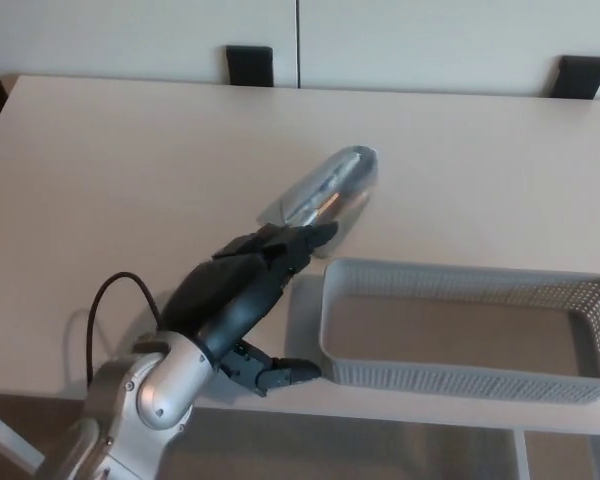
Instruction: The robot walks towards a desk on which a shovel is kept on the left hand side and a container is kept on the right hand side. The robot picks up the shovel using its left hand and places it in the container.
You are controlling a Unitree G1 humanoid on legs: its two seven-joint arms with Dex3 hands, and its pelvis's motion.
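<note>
Shovel (325, 195) on pale desk (130, 170), left hand (235, 290) fingers (305, 238) holding its handle, grey container (460, 375) beside.

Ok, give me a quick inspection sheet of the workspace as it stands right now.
Surface: pale desk, bare apart from the job's things.
Job's things: shovel left of the grey container, metal scoop pointing away from the robot; the container holds nothing.
Clutter: nothing seen.
Hands: left hand lies over the shovel's handle, thumb against the container's near corner; grip cannot be confirmed. Right hand not in view.
Cables: black cable loops at the left wrist.
Surroundings: two small black brackets at the far edge.
</note>
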